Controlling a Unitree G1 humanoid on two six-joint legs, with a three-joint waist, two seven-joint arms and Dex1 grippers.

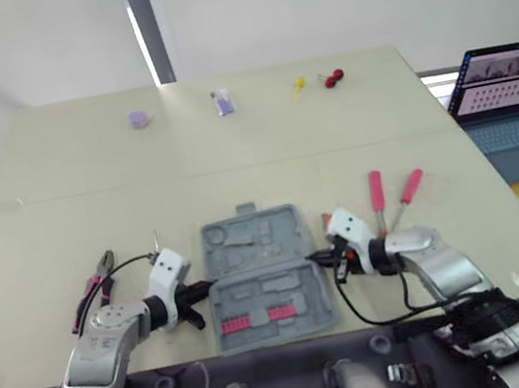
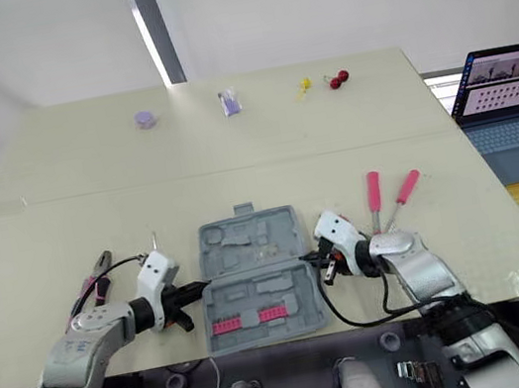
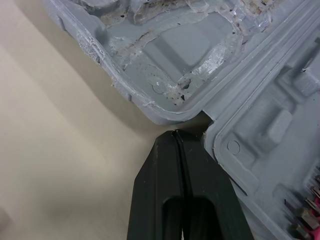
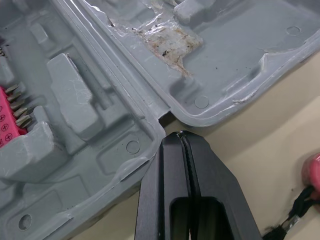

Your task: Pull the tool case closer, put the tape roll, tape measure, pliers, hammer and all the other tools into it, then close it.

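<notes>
Head views, case: the grey plastic tool case [image 1: 264, 274] lies open and flat on the beige tabletop [image 1: 61, 209], near the front edge, between the two arms.
Head views, left tool: the left tool [image 1: 202, 289] is clenched, its tip at the case's left edge on the hinge line.
Head views, right tool: the right tool [image 1: 317, 259] is clenched too, its tip at the case's right edge.
Head views, loose items: pink-handled pliers [image 1: 94, 283] lie beside the left arm. Two pink-handled tools [image 1: 377, 195] lie right of the case. A small purple roll [image 1: 140, 119] sits near the far edge, well apart.
Left wrist view, fingers: the black fingers [image 3: 200, 190] are pressed together and grasp nothing, with their tips at the notch where the case's halves meet.
Right wrist view, fingers: the black fingers [image 4: 215, 190] are pressed together at the opposite notch. A pink bit strip [image 4: 6, 122] sits in one half.
</notes>
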